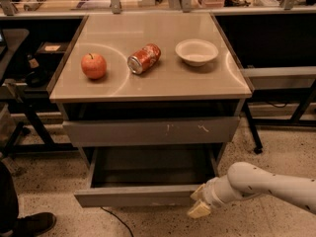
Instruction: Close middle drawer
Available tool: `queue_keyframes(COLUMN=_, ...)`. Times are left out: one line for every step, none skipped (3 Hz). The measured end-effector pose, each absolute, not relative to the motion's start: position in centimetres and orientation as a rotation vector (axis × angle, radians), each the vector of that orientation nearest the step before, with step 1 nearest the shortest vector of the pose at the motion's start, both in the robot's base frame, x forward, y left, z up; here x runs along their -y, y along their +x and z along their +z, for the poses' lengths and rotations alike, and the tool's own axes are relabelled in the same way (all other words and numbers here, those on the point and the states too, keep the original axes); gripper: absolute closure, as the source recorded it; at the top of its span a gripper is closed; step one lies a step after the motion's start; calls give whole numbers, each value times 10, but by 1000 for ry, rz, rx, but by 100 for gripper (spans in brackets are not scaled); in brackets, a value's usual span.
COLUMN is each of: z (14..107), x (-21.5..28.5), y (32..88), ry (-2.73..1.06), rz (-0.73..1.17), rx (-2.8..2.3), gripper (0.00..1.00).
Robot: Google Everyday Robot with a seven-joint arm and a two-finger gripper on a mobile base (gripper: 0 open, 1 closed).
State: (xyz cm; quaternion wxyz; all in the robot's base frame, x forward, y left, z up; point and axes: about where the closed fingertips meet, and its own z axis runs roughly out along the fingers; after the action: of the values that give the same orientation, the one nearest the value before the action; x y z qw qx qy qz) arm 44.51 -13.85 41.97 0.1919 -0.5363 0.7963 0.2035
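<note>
Apple (94, 65), can (144, 59) and bowl (196, 52) sit on the top, well above the middle drawer (133, 196), out of its path. Scratched drawer front (148, 131) is just above it. The middle drawer is pulled out. Gripper (199, 203) is at the drawer front's right end, probably placed to push it in; its fingers are spread.

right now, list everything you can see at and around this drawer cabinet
apple: 1, red, left on the cabinet top
soda can: 1, red and silver, on its side, middle of the top
bowl: 1, white, right on the top
cabinet top: 1, beige, glossy
scratched drawer front: 1, grey, just under the top
middle drawer: 1, grey, pulled out below it
shoe: 1, dark, floor at lower left
arm: 1, white, from lower right
gripper: 1, cream, at the right end of the middle drawer's front
</note>
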Motion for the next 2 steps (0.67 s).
queue_keyframes(z=420, x=138, y=445, ry=-1506, rz=571, rx=-2236, gripper=0)
queue_keyframes(z=420, x=138, y=445, ry=-1506, rz=571, rx=-2236, gripper=0)
